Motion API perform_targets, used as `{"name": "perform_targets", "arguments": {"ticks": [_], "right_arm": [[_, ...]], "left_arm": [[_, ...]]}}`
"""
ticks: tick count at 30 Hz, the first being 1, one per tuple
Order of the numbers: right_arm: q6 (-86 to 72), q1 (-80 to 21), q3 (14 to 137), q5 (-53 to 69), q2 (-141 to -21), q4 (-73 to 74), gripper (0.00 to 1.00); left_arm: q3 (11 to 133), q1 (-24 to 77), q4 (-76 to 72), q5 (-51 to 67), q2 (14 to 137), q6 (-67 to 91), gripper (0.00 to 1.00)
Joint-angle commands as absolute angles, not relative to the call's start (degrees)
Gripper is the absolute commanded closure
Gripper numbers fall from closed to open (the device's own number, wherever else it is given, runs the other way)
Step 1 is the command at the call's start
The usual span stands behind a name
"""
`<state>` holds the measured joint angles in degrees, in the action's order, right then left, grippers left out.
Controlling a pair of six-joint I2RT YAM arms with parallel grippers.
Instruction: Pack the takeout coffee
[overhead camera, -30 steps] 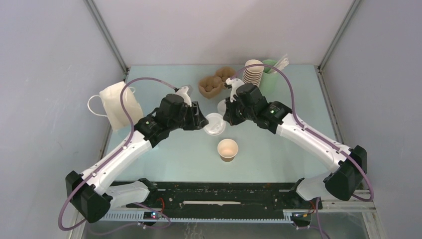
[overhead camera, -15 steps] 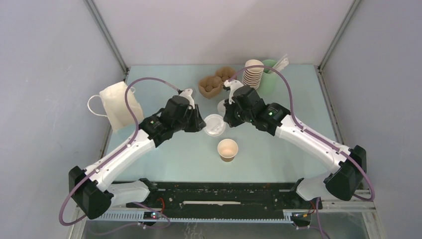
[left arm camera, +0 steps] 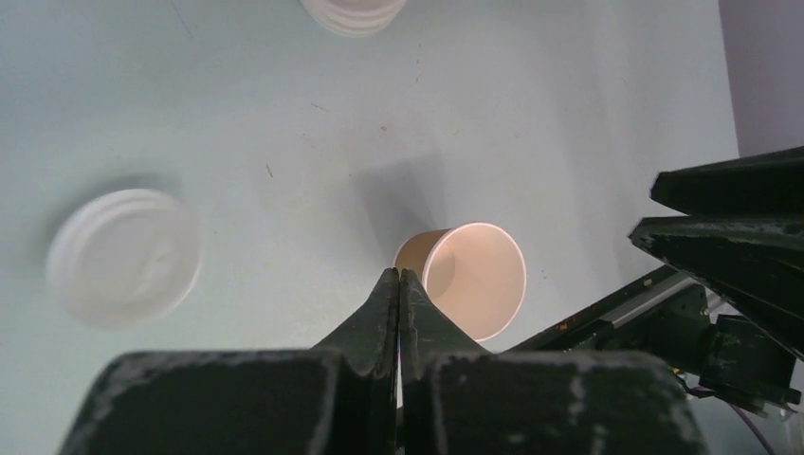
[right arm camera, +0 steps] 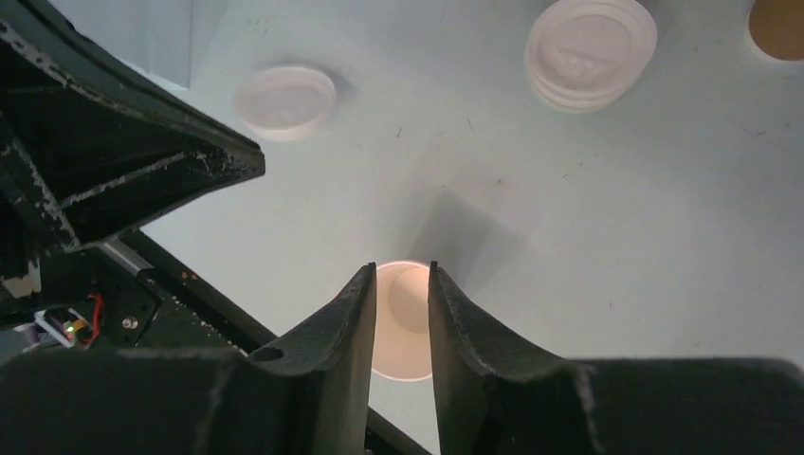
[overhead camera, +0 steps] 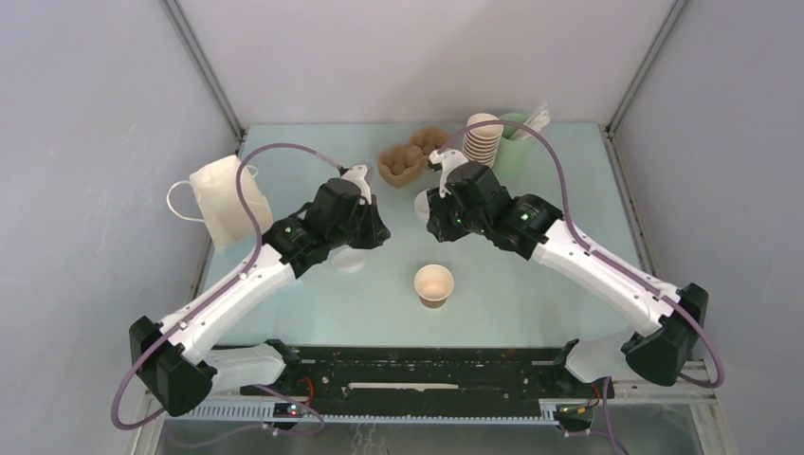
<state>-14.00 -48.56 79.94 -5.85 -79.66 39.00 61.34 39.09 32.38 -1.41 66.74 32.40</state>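
- Top external view: paper cup (overhead camera: pixel 434 284) stands upright and lidless on the table (overhead camera: pixel 502 308), nearest the arm bases.
- White lid (right arm camera: pixel 284 100) lies apart from it, to its left, beneath the left arm.
- Left gripper (left arm camera: pixel 399 275): jaws pressed together, holding nothing.
- Right gripper (right arm camera: pixel 398 270): jaws slightly spread, holding nothing.
- Farther: lid stack (right arm camera: pixel 590 52), pulp carrier (overhead camera: pixel 410 156), cup stack (overhead camera: pixel 482 140), green cup (overhead camera: pixel 515 142), white paper bag (overhead camera: pixel 226 199) at far left.

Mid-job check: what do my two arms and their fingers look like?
The left arm and right arm each have white links, black joints, a looping purple cable and a green light. The fingers are black, tapered and scuffed.
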Motion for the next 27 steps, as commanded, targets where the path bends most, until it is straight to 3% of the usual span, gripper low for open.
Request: {"name": "perform_targets", "arguments": {"ticks": [1,6,9,15,20,27], "right_arm": [[-14.56,-46.08,81.17,-2.40,-75.14,39.87,0.65],[-16.48,-41.78,77.39,5.70,-73.43,37.02,0.63],[-16.50,-40.60,76.57,6.92,-73.25,35.61,0.62],[-15.71,-39.57,74.95,8.14,-73.71,35.32,0.62],[-14.83,-38.33,72.49,8.79,-72.69,35.08,0.62],[-14.41,-36.13,68.83,11.73,-70.52,33.67,0.62]], "left_arm": [[66.90,38.40,34.44,-4.26,67.64,29.61,0.99],[63.06,37.17,34.87,-10.35,68.03,29.95,0.42],[61.53,37.13,37.44,-15.36,71.12,29.32,0.31],[62.29,36.01,39.71,-23.93,82.02,28.25,0.28],[62.75,34.16,38.80,-23.59,88.83,27.29,0.41],[60.22,34.06,36.60,-23.78,92.34,27.09,0.50]]}}
